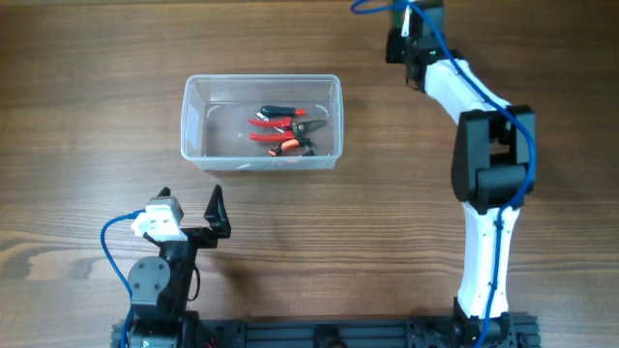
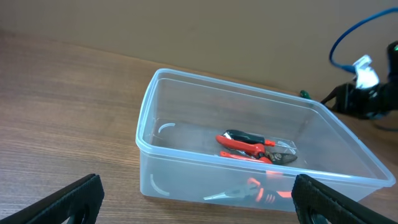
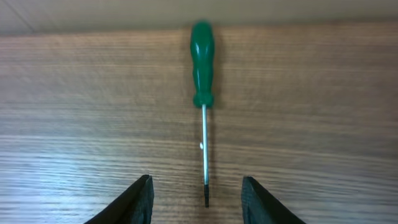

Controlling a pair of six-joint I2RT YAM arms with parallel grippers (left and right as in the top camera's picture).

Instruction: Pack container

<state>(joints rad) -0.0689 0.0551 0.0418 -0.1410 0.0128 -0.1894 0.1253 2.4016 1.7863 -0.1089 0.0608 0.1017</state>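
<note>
The clear plastic container (image 1: 262,122) stands on the wooden table at centre left; it also shows in the left wrist view (image 2: 249,155). Inside lie red-and-black pliers and cutters (image 1: 283,130) (image 2: 255,149). My left gripper (image 1: 191,203) (image 2: 199,202) is open and empty, just in front of the container's near wall. A green-handled screwdriver (image 3: 203,93) lies on the table at the far edge, its tip pointing between the fingers of my right gripper (image 3: 198,199). That gripper is open, empty and sits at the top of the overhead view (image 1: 411,29); the screwdriver is hidden there.
The right arm (image 1: 488,164) stretches up the right side of the table to the far edge. A blue cable (image 1: 116,251) loops by the left arm's base.
</note>
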